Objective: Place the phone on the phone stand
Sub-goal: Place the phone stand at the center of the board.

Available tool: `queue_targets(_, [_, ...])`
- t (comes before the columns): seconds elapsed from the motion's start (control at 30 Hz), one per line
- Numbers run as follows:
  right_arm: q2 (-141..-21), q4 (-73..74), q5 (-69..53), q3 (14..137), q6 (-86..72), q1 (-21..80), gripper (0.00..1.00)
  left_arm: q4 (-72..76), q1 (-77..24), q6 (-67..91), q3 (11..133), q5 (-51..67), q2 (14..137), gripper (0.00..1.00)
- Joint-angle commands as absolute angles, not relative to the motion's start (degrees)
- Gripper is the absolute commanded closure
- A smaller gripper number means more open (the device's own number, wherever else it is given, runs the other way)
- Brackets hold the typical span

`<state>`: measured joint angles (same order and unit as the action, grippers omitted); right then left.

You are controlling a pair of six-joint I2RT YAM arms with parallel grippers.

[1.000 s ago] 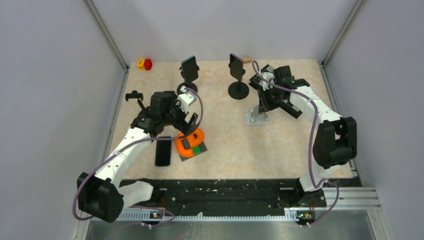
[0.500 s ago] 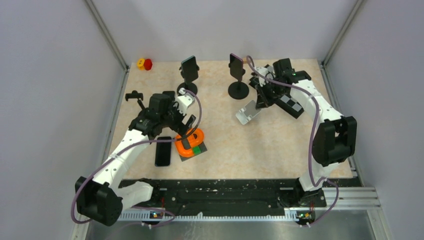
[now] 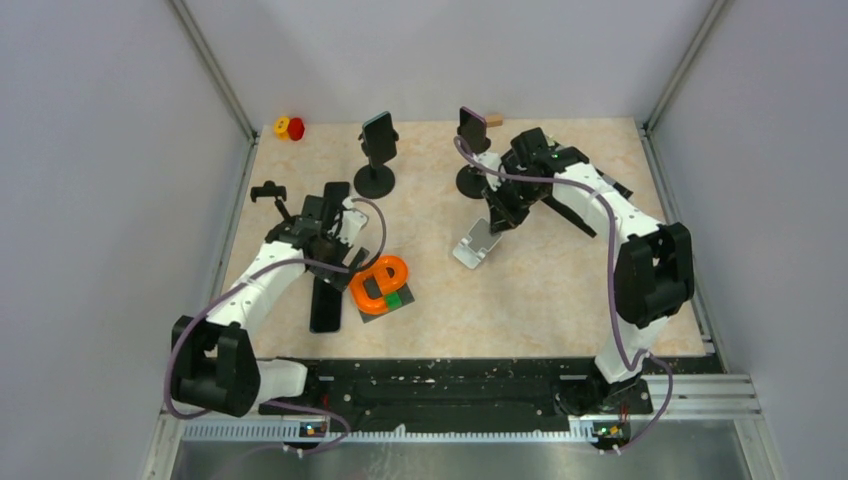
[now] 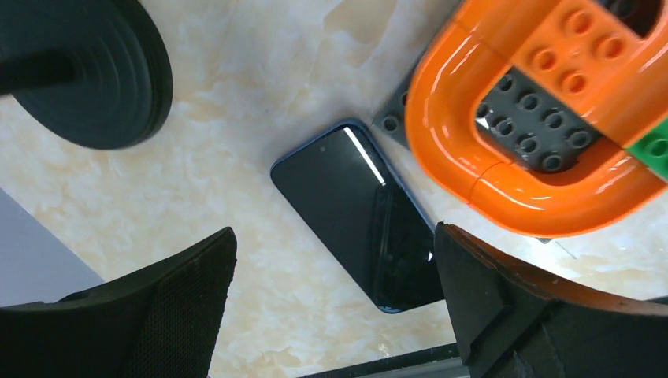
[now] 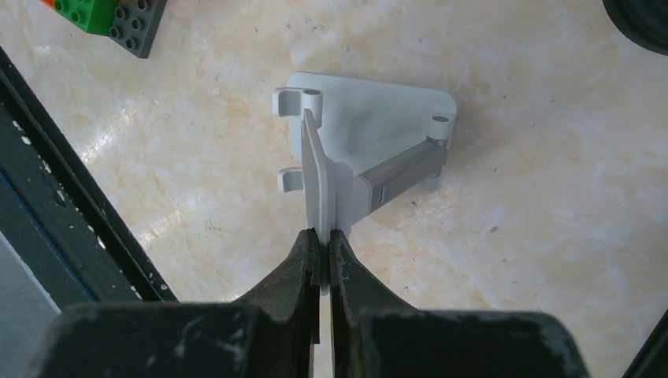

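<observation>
The phone [image 3: 326, 303] is a black slab lying flat on the table at the left, also seen in the left wrist view [image 4: 362, 213]. My left gripper [image 3: 345, 250] [image 4: 335, 236] hangs open just above its far end, touching nothing. The phone stand [image 3: 478, 243] is pale grey, with a flat base, two small hooks and a hinged arm. My right gripper [image 3: 497, 218] [image 5: 323, 236] is shut on the upright plate of the phone stand [image 5: 370, 134]. Whether the base rests on the table I cannot tell.
An orange closed-loop piece [image 3: 380, 285] [image 4: 504, 157] on a grey studded plate lies right beside the phone. Two black round-based holders [image 3: 378, 150] [image 3: 475, 150] stand at the back. A small black clamp [image 3: 268, 193] and a red-and-yellow object [image 3: 290, 127] are far left. A black rail [image 3: 450, 385] runs along the near edge.
My right gripper closed on the phone stand and carried it left and nearer, toward the table's middle. My left gripper shifted slightly left over the phone, staying open.
</observation>
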<state>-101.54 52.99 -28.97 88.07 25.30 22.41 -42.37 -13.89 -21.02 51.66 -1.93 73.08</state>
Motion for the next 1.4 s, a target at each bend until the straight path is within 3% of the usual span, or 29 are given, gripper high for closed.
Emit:
queue_targets(0.0, [-101.17, 50.28, -29.01, 87.65, 27.59, 23.21, 1.0, -43.56, -10.51, -20.22, 50.3, -4.35, 74.32, 0.01])
queue_targets(0.43, [-103.71, 53.83, -27.2, 90.52, 32.21, 24.4, 0.95, -40.28, -2.37, -16.28, 50.43, 1.87, 82.87, 0.01])
queue_targets(0.7, [-106.42, 60.72, -27.75, 97.6, 35.9, 24.68, 1.0, -40.9, -1.76, -15.67, 52.86, 4.76, 87.79, 0.01])
queue_targets(1.07, [-112.69, 74.72, -31.54, 108.39, 42.67, 24.94, 1.0, -41.52, -1.77, -16.23, 53.08, 6.05, 87.3, 0.01])
queue_targets(1.37, [-118.1, 75.22, -31.21, 108.43, 44.22, 26.86, 1.0, -40.35, -1.75, -16.07, 52.25, 5.19, 86.89, 0.01])
